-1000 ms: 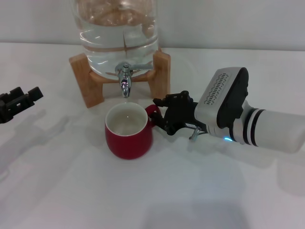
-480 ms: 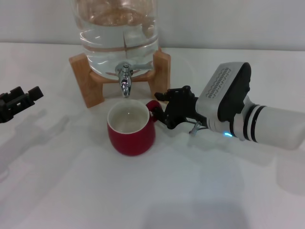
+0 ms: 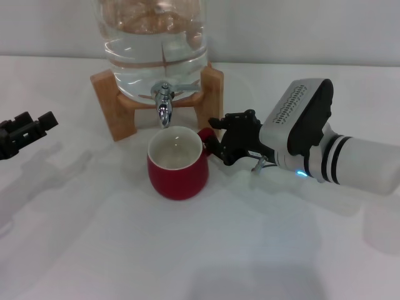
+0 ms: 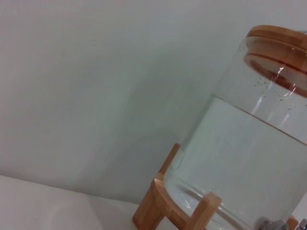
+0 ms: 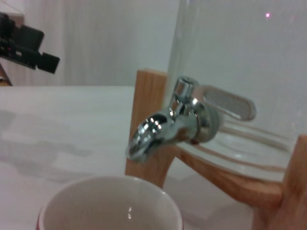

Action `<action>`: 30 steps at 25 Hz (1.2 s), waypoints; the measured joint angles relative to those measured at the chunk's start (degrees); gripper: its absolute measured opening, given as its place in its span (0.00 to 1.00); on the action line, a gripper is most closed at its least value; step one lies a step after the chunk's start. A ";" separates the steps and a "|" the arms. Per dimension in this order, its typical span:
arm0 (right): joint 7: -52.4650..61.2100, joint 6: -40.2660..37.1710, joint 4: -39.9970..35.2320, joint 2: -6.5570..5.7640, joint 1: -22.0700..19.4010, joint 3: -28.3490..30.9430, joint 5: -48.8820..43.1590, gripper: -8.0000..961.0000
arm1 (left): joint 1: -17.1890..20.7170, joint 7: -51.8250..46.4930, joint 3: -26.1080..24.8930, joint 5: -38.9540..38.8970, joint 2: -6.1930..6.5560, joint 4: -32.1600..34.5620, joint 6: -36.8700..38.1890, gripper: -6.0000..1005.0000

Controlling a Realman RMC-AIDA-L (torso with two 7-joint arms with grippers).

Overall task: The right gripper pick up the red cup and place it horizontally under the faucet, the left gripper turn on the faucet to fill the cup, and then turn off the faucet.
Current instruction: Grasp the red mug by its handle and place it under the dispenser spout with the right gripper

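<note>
While the right gripper [image 3: 215, 139] has its black fingers closed on the small loop handle of the cup [image 3: 178, 165], the cup stands upright on the white table [image 3: 206, 250], its white inside facing up and its rim just below and slightly in front of the faucet [image 3: 164, 106]. From the right wrist view the faucet [image 5: 175, 120] hangs close above the far edge of the cup [image 5: 110, 203], with its flat lever pointing off to the side, and no water runs from the spout. Behind the faucet a glass jar [image 3: 156, 44] of water sits in a wooden stand [image 3: 115, 109], whose two legs straddle the spout. At the table's left edge the left gripper [image 3: 25, 128] hovers well apart from the jar and the cup, holding nothing; I cannot tell how far its fingers are spread. It also shows small and dark in the right wrist view [image 5: 24, 43]. Through the left wrist view only the jar [image 4: 249, 153] and its stand [image 4: 165, 203] appear against a pale wall [image 4: 96, 86], the jar capped with a wooden lid [image 4: 280, 40].
</note>
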 joint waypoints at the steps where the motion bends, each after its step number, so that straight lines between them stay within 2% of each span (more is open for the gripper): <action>1: 0.00 -0.22 -0.35 0.08 0.03 0.00 0.00 0.32 | -0.02 0.00 0.00 0.00 -0.02 0.00 0.00 0.89; 8: 0.00 -2.49 -0.91 0.30 0.05 0.24 0.42 0.32 | -0.26 0.00 0.06 0.00 -0.24 -0.02 0.00 0.89; 30: 2.59 -0.62 -0.58 -0.21 -0.57 -0.31 -1.79 0.32 | -0.37 -0.08 0.09 0.00 -0.16 0.00 -0.01 0.89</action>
